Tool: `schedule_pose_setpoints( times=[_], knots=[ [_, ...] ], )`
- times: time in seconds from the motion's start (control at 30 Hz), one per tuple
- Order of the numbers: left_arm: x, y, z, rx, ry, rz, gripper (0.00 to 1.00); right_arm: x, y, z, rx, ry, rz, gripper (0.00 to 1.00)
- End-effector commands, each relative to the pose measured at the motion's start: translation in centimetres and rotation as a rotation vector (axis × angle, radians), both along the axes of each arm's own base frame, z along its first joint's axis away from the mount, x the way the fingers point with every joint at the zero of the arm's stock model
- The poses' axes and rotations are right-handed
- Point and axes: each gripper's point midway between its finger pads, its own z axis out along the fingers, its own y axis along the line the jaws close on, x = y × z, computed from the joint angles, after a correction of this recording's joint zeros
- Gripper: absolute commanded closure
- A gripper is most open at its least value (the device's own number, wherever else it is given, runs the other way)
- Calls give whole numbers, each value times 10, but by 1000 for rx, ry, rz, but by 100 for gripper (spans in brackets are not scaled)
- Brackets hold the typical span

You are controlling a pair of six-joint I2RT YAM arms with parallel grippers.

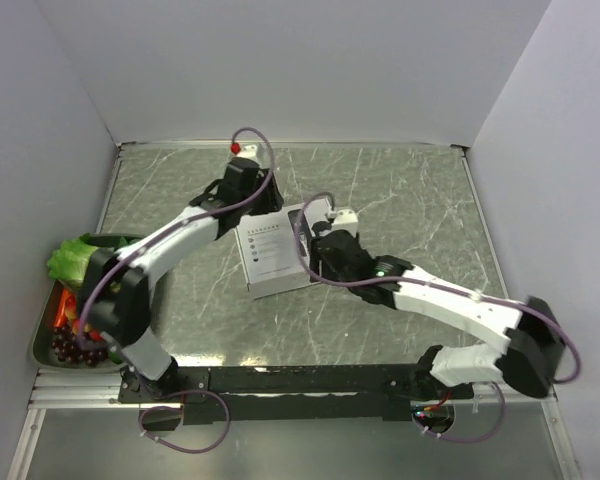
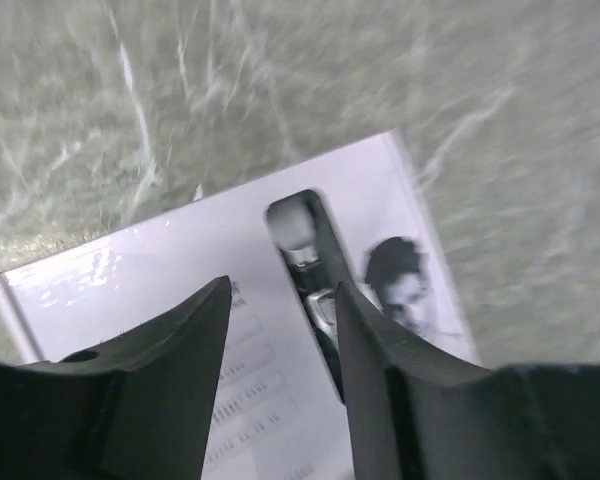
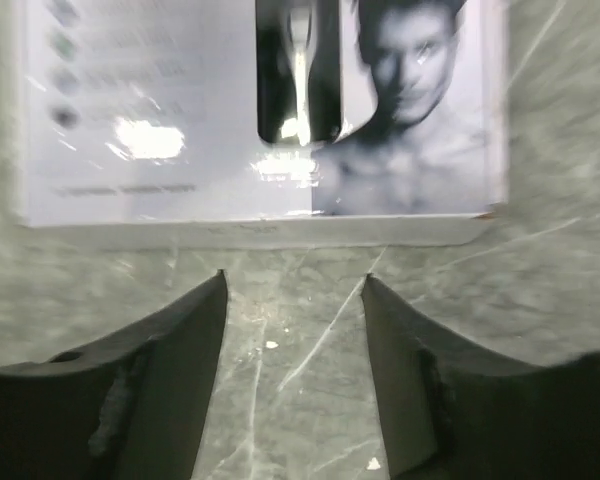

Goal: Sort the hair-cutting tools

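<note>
A white cardboard box (image 1: 270, 255) lies flat in the middle of the table, printed with text and a man's face. A dark slot on its top (image 2: 310, 265) shows a black-and-silver clipper shape; I cannot tell whether it is a window or a print. It also shows in the right wrist view (image 3: 295, 90). No loose clipper, comb attachments or cord are in view. My left gripper (image 1: 263, 207) is open and empty above the box's top (image 2: 282, 290). My right gripper (image 1: 318, 262) is open and empty over bare table just short of the box's edge (image 3: 294, 278).
A metal tray (image 1: 42, 345) at the left table edge holds green lettuce (image 1: 75, 258), red items and dark grapes (image 1: 75, 345). White walls close the table at the back, left and right.
</note>
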Motion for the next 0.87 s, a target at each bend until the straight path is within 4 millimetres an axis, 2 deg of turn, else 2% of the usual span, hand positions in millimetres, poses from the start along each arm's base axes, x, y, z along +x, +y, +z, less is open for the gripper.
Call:
schedule_pose_setpoints(
  times=[0.0,0.03,0.07,0.1,0.13,0.17,0.23,0.3,0.33,0.37,0.5,0.57,0.63,0.67,0.73,0.83],
  knots=[
    [-26,19,93,-116,-193,27,43,-10,-38,37,-23,-78,-61,19],
    [-32,22,101,-123,-207,28,41,-10,-42,44,-25,-94,-65,2],
    [-39,27,103,-126,-211,33,38,-11,-46,52,-24,-109,-62,0],
    [-44,32,109,-131,-226,44,31,-12,-52,62,-16,-132,-72,0],
    [-54,39,121,-143,-253,47,3,-15,-57,65,-26,-134,-77,0],
    [-59,44,127,-148,-268,55,1,-16,-61,70,-29,-143,-79,0],
    [-74,55,141,-158,-307,67,1,-19,-66,79,-16,-156,-80,0],
    [-83,65,146,-162,-325,92,1,-23,-69,89,-1,-161,-75,0],
    [-90,73,157,-174,-357,112,1,-25,-71,90,6,-152,-78,0],
    [-95,78,151,-175,-347,128,1,-28,-74,91,7,-144,-91,0],
    [-114,92,150,-217,-386,153,1,-34,-93,90,-10,-149,-139,0],
    [-125,98,145,-219,-398,146,1,-37,-97,86,-8,-152,-130,0],
    [-133,104,140,-209,-388,157,1,-41,-99,94,36,-182,-117,0],
    [-135,106,137,-203,-381,158,1,-44,-101,89,26,-184,-98,0],
    [-139,109,131,-196,-359,167,3,-46,-98,100,87,-240,-48,0],
    [-140,111,128,-188,-353,174,3,-43,-119,104,54,-258,-158,0]
  ],
)
